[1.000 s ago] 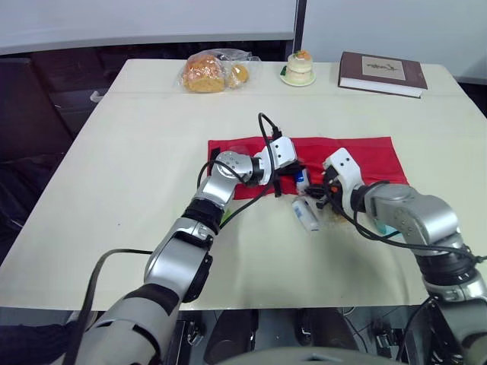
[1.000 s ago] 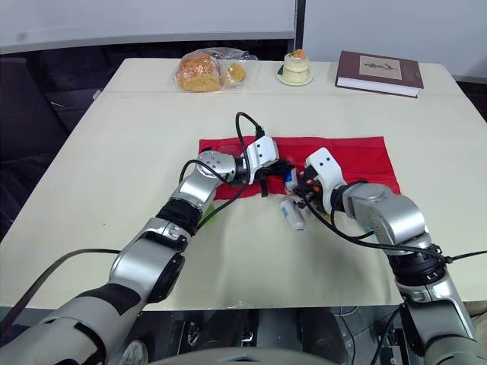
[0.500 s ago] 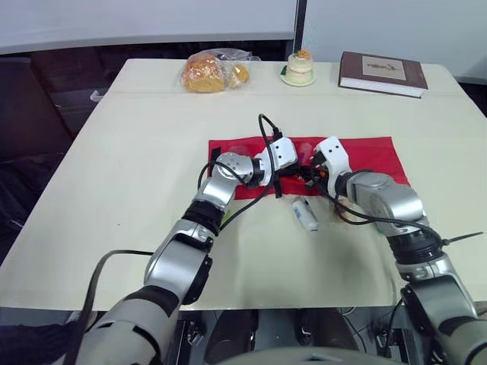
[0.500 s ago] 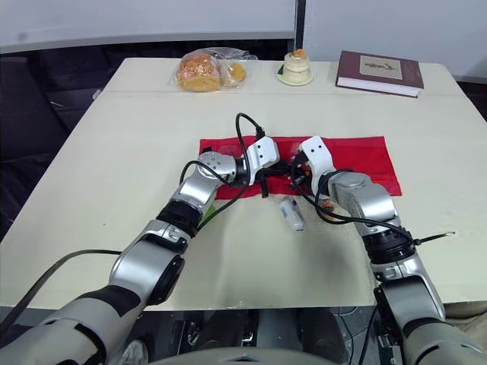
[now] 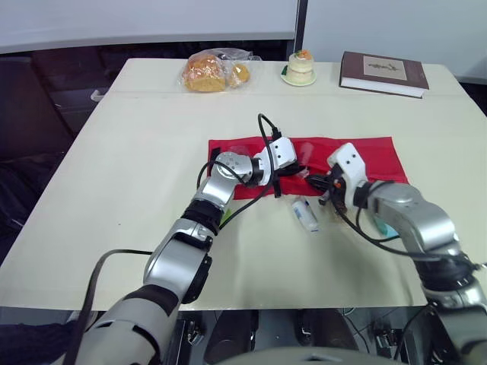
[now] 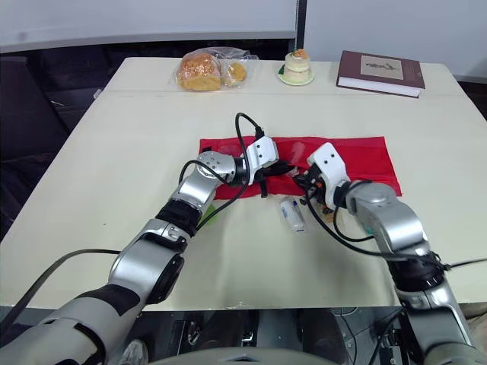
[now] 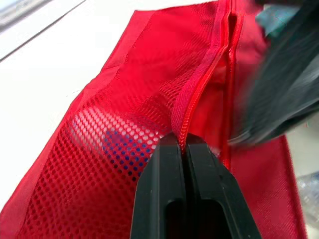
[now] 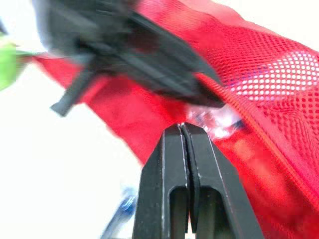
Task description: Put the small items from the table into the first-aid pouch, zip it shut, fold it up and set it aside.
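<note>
Nearest on the table (image 5: 137,152) lies a small white tube (image 5: 305,214), flat on the bare surface just in front of the near edge of the first-aid pouch (image 5: 365,156) and apart from it. Just beyond the tube the two arms meet over the pouch's near edge. The right gripper (image 8: 181,130) comes in from the right with its fingers (image 8: 159,189) pressed together; nothing can be seen between them, and their tips hang just above the open seam of the pouch. The left gripper (image 7: 182,140) reaches in from the left, its fingers (image 7: 164,189) closed on the red zipper edge of the pouch, pinching the fabric where the mesh panel meets the zip. A blue shape shows through the mesh beside that grip. The two grippers are close together, near the middle of the pouch's length. The pouch itself is spread out flat and unfolded as a long red strip across the middle of the table. Along the far edge of the table, well apart from the pouch, are a clear bag of bread (image 5: 204,74) to the left, a small cake on a plate (image 5: 298,67) in the middle, and a brown book (image 5: 383,74) to the right.
</note>
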Controlling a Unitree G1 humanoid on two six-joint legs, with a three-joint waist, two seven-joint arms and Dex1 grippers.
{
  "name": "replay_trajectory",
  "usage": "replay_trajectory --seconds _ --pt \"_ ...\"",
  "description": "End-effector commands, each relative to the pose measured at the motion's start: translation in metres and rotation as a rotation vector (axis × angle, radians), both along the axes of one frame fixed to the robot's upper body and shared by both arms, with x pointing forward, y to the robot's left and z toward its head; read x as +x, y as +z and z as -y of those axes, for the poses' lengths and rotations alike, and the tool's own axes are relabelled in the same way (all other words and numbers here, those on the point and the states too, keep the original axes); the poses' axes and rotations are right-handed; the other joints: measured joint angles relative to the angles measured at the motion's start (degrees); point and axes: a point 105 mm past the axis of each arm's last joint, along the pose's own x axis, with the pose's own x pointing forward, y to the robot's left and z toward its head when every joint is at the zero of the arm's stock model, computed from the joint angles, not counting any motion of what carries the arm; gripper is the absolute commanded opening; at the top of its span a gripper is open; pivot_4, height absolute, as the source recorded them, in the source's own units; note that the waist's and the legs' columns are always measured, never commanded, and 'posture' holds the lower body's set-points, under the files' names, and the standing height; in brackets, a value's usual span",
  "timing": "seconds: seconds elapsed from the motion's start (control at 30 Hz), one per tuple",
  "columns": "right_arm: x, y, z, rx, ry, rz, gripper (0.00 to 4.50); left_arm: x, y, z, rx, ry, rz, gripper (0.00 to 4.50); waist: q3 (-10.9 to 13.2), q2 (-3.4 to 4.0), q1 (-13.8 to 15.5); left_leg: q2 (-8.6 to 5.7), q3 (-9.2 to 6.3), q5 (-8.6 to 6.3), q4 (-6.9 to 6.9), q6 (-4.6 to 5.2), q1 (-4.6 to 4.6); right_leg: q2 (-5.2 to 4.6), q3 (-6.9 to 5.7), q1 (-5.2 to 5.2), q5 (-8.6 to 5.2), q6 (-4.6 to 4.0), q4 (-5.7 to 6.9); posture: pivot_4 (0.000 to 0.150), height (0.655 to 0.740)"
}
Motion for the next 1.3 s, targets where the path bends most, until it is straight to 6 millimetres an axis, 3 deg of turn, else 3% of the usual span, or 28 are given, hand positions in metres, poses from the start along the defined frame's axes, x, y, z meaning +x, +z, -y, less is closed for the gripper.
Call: replay_trajectory --seconds 0.03,0.13,0.23,0.27,0.3,0.37,0.47,0.77,1.13,1.3 --pt "-0.022 0.035 0.015 0.039 0.057 0.167 0.04 0.004 0.016 0.003 -0.024 -0.005 0.056 0.00 0.00 0.00 -0.01 0.00 0.01 0.00 0.00 0.00 0.01 0.00 0.01 0.01 0.00 0.00 0.00 0.150 0.7289" --pt "-0.041 0.042 0.038 0.051 0.066 0.190 0.04 0.005 0.016 0.002 -0.024 -0.002 0.057 0.00 0.00 -0.01 0.22 0.00 -0.06 0.00 0.00 0.00 0.04 0.01 -0.04 0.06 0.00 0.00 0.01 0.150 0.7289" --pt "-0.064 0.045 0.060 0.051 0.096 0.162 1.36 0.005 0.015 -0.001 -0.022 0.000 0.058 0.00 0.02 -0.03 0.22 0.00 -0.02 0.00 0.01 0.00 0.04 0.00 -0.01 0.07 0.00 0.00 0.00 0.150 0.7289" --pt "-0.072 0.046 0.067 0.048 0.110 0.148 2.06 0.006 0.015 -0.002 -0.020 0.001 0.057 0.00 0.02 -0.03 0.21 0.01 0.00 0.00 0.01 0.01 0.08 0.00 0.00 0.11 0.00 0.01 -0.02 0.150 0.7289" --pt "-0.079 0.048 0.073 0.048 0.126 0.131 2.06 0.006 0.014 -0.003 -0.018 0.002 0.057 0.00 0.02 -0.03 0.21 0.01 0.00 0.00 0.01 0.01 0.08 0.00 0.01 0.10 0.00 0.01 -0.01 0.150 0.7289" --pt "-0.093 0.054 0.086 0.042 0.145 0.113 3.32 0.006 0.014 -0.005 -0.014 0.003 0.057 0.00 0.03 -0.04 0.31 0.06 -0.01 0.00 0.01 0.01 0.14 0.04 -0.01 0.15 0.00 0.00 0.00 0.150 0.7289" --pt "-0.111 0.066 0.101 0.029 0.167 0.108 4.42 0.007 0.014 -0.007 -0.011 0.004 0.058 0.00 0.03 -0.03 0.48 0.06 0.01 0.00 0.01 0.01 0.16 0.03 0.01 0.16 0.00 0.00 0.01 0.150 0.7289" --pt "-0.134 0.083 0.135 -0.050 0.135 0.107 4.42 0.008 0.015 -0.008 0.003 -0.005 0.061 0.00 0.03 -0.05 1.13 0.08 0.07 -0.01 0.01 0.01 0.16 0.04 0.05 0.18 0.00 0.01 -0.06 0.150 0.7289" --pt "-0.136 0.087 0.153 -0.092 0.091 0.129 4.42 0.008 0.014 -0.008 0.009 -0.014 0.060 0.00 0.04 -0.06 1.36 0.08 0.08 -0.01 0.02 0.01 0.15 0.03 0.06 0.18 -0.01 0.01 -0.07 0.150 0.7289" --pt "-0.136 0.086 0.179 -0.132 0.007 0.147 4.42 0.008 0.014 -0.009 0.010 -0.011 0.062 0.00 0.04 -0.06 1.41 0.07 0.10 -0.01 0.02 0.01 0.15 0.03 0.07 0.18 -0.01 0.01 -0.08 0.150 0.7289"
